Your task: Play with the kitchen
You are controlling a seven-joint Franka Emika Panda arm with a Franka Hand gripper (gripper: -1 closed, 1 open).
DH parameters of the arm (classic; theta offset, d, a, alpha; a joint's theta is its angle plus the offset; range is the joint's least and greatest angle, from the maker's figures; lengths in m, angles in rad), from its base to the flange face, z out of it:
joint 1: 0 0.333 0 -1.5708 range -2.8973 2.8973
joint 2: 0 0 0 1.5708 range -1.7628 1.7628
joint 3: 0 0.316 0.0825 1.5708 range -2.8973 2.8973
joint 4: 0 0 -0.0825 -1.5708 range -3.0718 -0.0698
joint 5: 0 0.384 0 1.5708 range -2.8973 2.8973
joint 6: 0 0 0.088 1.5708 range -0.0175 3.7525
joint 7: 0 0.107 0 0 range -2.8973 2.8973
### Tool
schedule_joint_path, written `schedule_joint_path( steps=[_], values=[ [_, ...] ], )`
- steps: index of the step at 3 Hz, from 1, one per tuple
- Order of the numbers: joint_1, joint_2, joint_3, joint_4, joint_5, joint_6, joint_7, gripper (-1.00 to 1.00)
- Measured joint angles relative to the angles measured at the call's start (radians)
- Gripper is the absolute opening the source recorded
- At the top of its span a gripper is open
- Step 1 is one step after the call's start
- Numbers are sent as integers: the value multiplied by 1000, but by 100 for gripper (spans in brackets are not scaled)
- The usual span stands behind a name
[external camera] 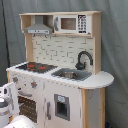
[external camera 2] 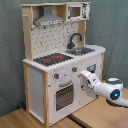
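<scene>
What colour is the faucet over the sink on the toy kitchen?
Black: the curved faucet stands over the steel sink, clearest in the first exterior view.

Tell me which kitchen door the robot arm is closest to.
The windowed oven door under the hob; the arm reaches toward the front beside it, while the microwave sits high above.

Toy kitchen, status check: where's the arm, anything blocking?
Gripper at the front of the white and light-wood toy kitchen, beside the windowed oven door. Door shut. Nothing in the way.
</scene>
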Motion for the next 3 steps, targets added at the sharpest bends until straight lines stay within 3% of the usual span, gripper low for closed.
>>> schedule_joint_path(
  steps=[3],
  values=[
    [-175, -2, 41, 94, 0, 129, 243, 100]
  ],
)
